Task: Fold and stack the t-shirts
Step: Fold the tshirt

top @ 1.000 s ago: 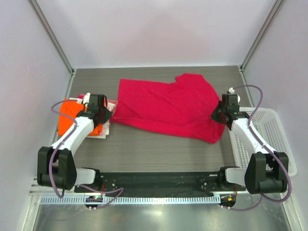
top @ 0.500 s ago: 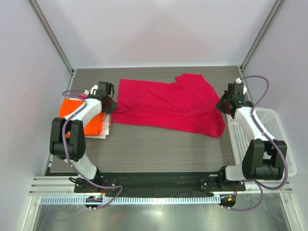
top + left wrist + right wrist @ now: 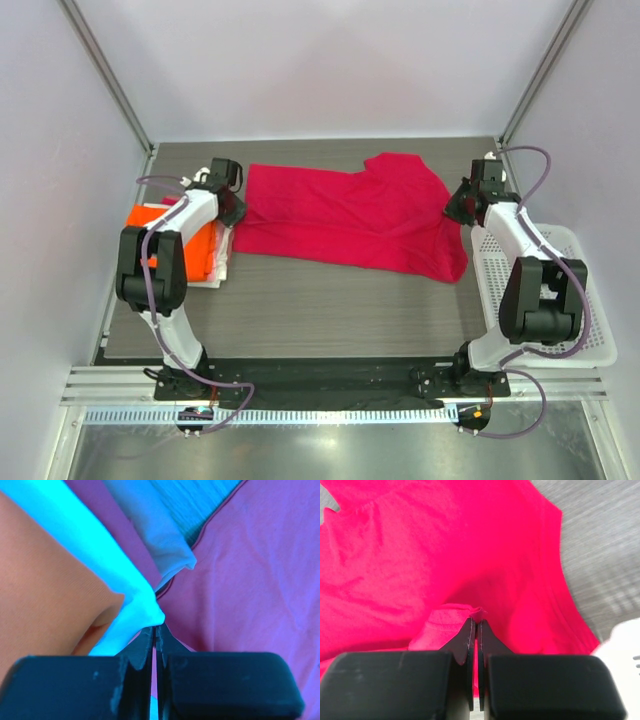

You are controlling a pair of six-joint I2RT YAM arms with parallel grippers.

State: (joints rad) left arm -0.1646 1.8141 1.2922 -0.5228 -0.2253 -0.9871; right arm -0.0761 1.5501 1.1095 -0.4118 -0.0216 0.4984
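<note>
The crimson-red t-shirt (image 3: 350,215) lies spread across the middle of the table. My left gripper (image 3: 232,205) is at its left edge, shut with a thin strip of the red cloth (image 3: 240,570) between the fingers (image 3: 155,626). A pale fold of the white t-shirt (image 3: 135,605) touches the fingertips. My right gripper (image 3: 458,208) is at the shirt's right edge, shut on a small pinched fold of red cloth (image 3: 477,616). The orange t-shirt (image 3: 160,235) lies folded at the left on the pale pink/white one (image 3: 222,265).
A white lattice basket (image 3: 560,290) stands at the right edge of the table, close to my right arm. Bare grey table (image 3: 320,300) lies in front of the red shirt. White walls and metal posts enclose the back and sides.
Both grippers have moved toward the far side of the table, drawing the red shirt's left and right edges with them. The shirt's near edge now lies farther back.
</note>
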